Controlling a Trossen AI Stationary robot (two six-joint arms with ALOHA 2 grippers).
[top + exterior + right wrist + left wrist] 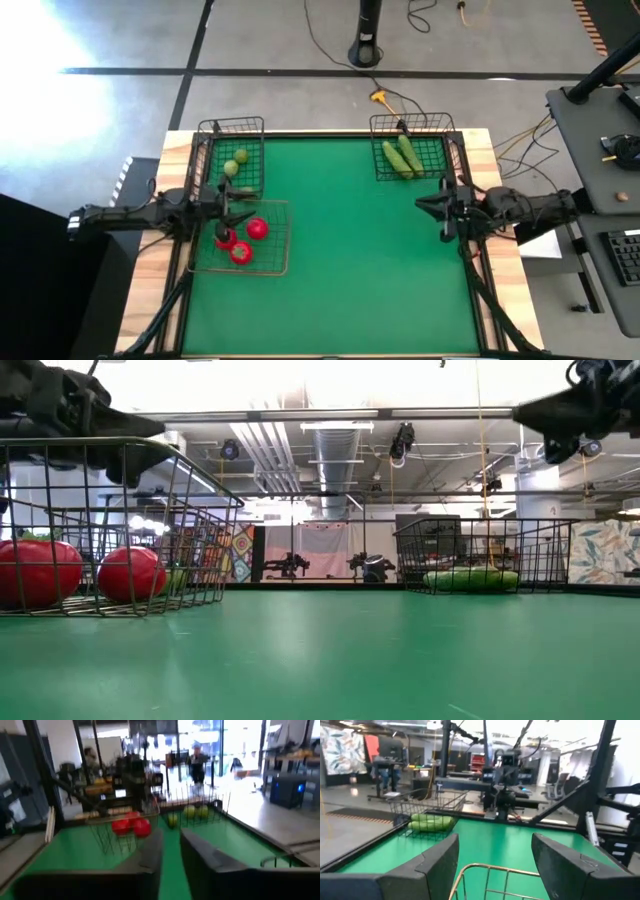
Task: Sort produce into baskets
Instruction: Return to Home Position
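Three round red toy tomatoes w/ green tops (258,228) sit in the wide, low wire basket (288,240). This basket is on the left side of the green table mat (350,260). One tomato is partly hidden under the left gripper (225,207).

The left gripper hangs just over the back part of the wide basket, not touching the tomatoes. Its two dark fingers (437,862) are wide apart & hold nothing.

Three small yellow-green toy limes (189,811) lie in a small dark wire basket w/ tall sides (240,122). It stands just behind the wide basket, at the far left corner of the mat.

Two long green toy cucumbers (400,157) lie side by side in a 2nd small dark wire basket (425,122). That one is well apart from the wide basket, across the mat at the far right corner.

The right gripper (420,205) is up in the air, far across from the wide basket, near the front of the cucumber basket. Its fingers (150,850) are close together w/ only a thin gap & hold nothing.
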